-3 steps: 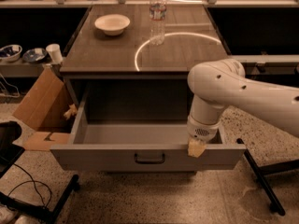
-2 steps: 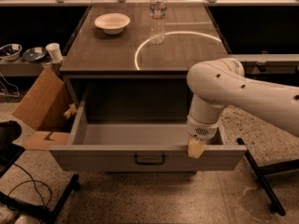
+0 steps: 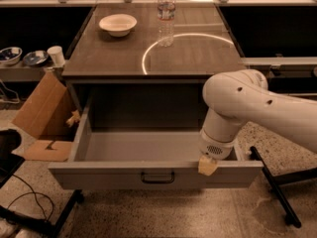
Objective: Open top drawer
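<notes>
The top drawer [image 3: 109,175] is pulled far out from under the counter, showing its deep grey empty interior. Its flat grey front carries a small dark pull handle [image 3: 157,177] at the middle. My white arm reaches in from the right and bends down over the drawer's right side. My gripper [image 3: 208,165] sits at the top rim of the drawer front, right of the handle, with one tan fingertip [image 3: 207,165] showing. The two lower drawers are out of view.
A white bowl [image 3: 118,24] and a water bottle [image 3: 166,15] stand on the counter top [image 3: 198,53]. An open cardboard box [image 3: 42,115] sits on the floor at the left. A side shelf holds bowls [image 3: 11,54] and a cup [image 3: 55,55]. A black stand leg [image 3: 275,187] lies at the right.
</notes>
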Controlling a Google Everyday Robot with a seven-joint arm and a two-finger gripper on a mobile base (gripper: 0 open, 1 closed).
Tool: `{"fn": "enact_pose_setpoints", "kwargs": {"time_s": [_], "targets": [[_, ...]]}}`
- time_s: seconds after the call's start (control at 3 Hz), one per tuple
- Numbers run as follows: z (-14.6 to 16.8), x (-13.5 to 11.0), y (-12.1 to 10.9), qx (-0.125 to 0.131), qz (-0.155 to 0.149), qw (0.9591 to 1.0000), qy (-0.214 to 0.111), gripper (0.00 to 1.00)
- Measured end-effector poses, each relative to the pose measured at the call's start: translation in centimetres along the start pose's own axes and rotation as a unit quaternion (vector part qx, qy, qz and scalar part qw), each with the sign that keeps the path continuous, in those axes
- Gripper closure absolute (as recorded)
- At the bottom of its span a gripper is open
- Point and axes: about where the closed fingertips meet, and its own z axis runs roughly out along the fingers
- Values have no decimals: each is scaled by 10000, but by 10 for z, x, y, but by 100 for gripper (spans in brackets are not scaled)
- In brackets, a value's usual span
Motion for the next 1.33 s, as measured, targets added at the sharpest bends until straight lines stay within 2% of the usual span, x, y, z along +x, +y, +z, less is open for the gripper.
{"fn": "enact_pose_setpoints", "kwargs": {"time_s": [0.33, 1.0, 1.33], "targets": [[-4, -6, 24, 57, 316, 9990, -296, 100], [-6, -3, 27, 52, 332, 9990, -295, 100], [-3, 5, 37, 22, 425, 9987, -291, 98]]}}
